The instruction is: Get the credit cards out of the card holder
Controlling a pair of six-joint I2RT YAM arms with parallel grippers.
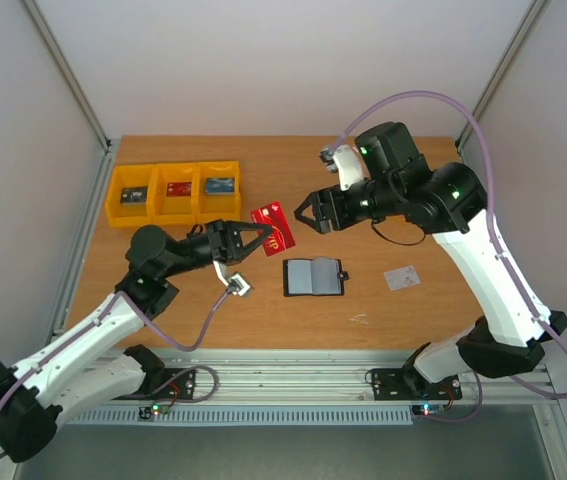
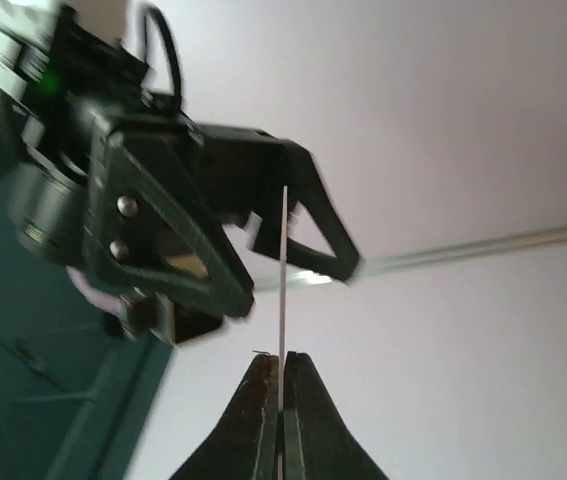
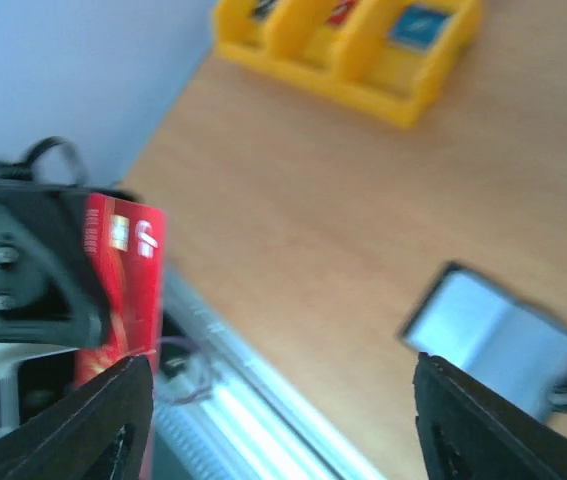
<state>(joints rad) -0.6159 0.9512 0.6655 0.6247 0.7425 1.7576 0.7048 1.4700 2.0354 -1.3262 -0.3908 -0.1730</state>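
Firmness is counting most here: the left gripper (image 1: 259,238) is pinching the red card (image 1: 273,229) by one edge in mid-air, jaws shut on it, while the right gripper (image 1: 301,212) is standing open just beside it, gripping nothing. I judge it is worth putting the card into the yellow tray, with the other cards, away from the card holder (image 1: 313,277) lying open below. Motion blur is hiding how deep the card is sitting
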